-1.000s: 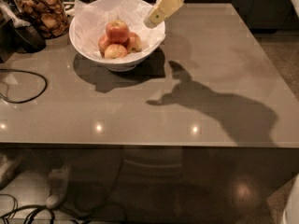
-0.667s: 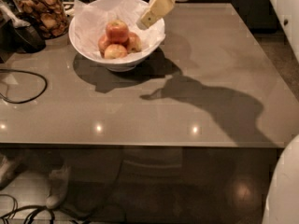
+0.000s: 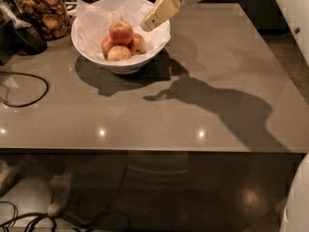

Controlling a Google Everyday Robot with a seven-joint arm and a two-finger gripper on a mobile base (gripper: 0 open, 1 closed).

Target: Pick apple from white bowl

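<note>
The white bowl [image 3: 91, 52] stands at the back left of the table, lined with crumpled white paper. It holds several apples. The reddest apple [image 3: 120, 32] sits on top of the pile, above the paler ones [image 3: 119, 53]. My gripper [image 3: 150, 22] reaches in from the upper right, its cream-coloured fingers [image 3: 161, 11] pointing down-left over the bowl's right rim. It hangs to the right of the red apple, apart from it, and holds nothing.
A glass jar of brown snacks [image 3: 43, 11] stands left of the bowl, with a dark object [image 3: 26, 37] beside it. A black cable [image 3: 29, 88] loops on the table's left. The table's front edge [image 3: 145, 151] runs across the middle.
My gripper has moved left and down toward the bowl, still over its right rim. The arm's shadow on the table has shifted left.
</note>
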